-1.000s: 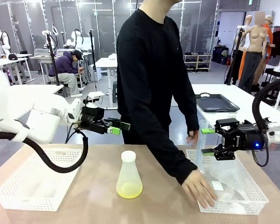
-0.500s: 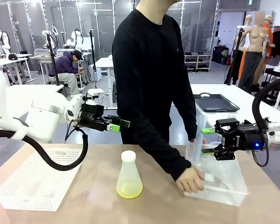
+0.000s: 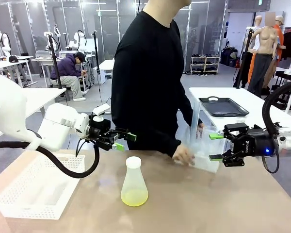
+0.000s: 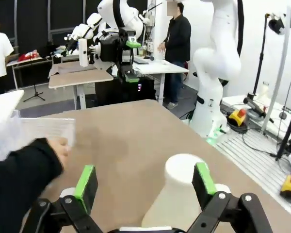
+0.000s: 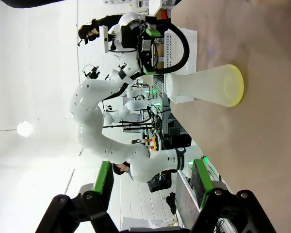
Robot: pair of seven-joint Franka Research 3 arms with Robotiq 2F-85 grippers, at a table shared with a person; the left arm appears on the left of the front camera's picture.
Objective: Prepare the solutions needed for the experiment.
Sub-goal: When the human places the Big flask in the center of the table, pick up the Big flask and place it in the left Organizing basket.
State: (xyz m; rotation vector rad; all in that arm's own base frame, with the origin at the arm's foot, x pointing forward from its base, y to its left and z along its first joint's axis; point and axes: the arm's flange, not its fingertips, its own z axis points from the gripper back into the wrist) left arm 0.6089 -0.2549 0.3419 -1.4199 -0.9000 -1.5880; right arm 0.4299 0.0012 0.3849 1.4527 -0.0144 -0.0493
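In the right wrist view, the solutions glow inside the flask.

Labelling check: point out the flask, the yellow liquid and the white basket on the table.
flask (image 3: 134,179), front view, mid body.
yellow liquid (image 3: 134,197), front view, pool at the flask's bottom.
white basket (image 3: 26,209), front view, near wall.

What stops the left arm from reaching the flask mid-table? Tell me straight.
Probably nothing; it looks reachable. The left gripper hangs open just above and behind the flask, with nothing standing between them. The person's hand is off to the right, on a clear plastic box, clear of that path.
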